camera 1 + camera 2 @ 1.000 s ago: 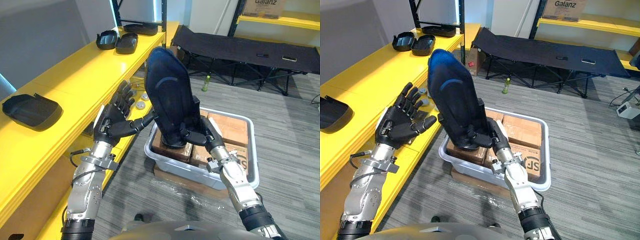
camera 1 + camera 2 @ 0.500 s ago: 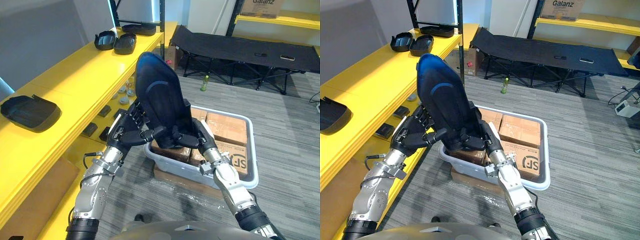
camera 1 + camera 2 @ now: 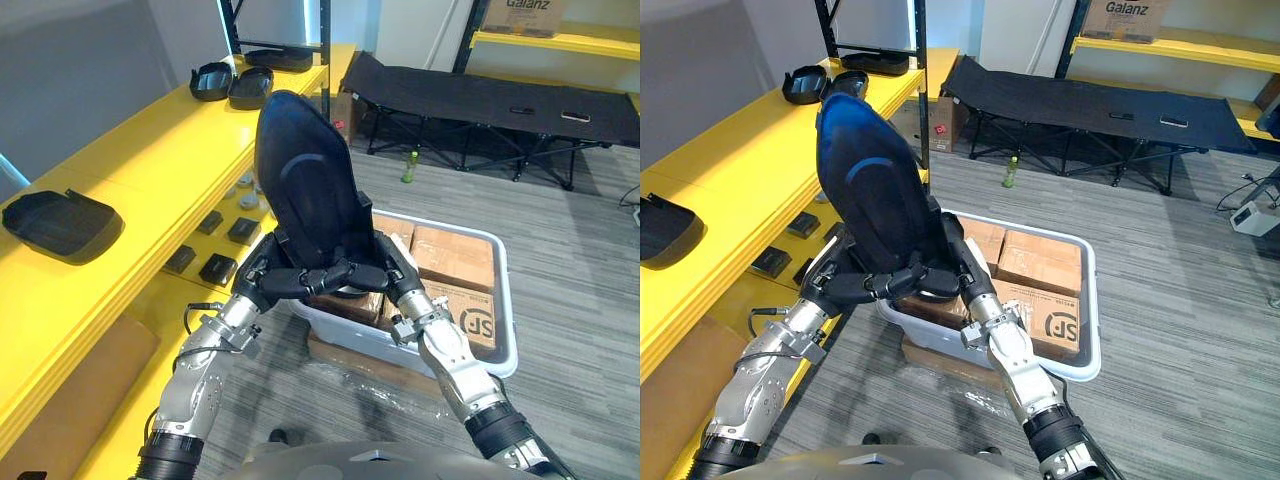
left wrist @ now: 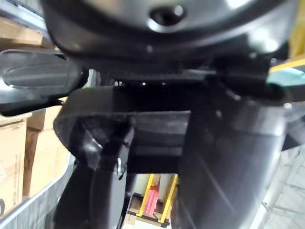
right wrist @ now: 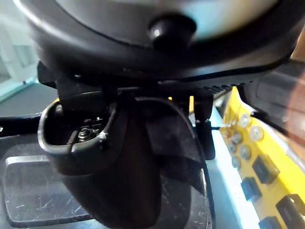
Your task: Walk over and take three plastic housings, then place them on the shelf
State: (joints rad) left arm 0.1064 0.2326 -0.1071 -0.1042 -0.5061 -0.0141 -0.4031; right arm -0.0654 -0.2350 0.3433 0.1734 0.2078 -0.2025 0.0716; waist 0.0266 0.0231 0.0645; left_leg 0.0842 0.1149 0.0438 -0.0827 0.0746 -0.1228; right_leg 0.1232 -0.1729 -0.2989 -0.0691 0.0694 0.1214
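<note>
The left hand [image 3: 266, 282] and the right hand [image 3: 392, 274] both curl round the bottom of the housing [image 3: 305, 185]; it stands up tall, above the bin [image 3: 505, 335]; the shelf [image 3: 150, 165] lies at 9 o'clock, with another housing [image 3: 62, 222] on it; I think both hands should swing it over slowly, tip it flat, then let go together.

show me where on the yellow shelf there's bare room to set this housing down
Best: the bare stretch of the top yellow shelf between the lone housing at the near end and the pair of housings farther along. Crowded: the far end by the black upright, and the lower level with its small parts.
</note>
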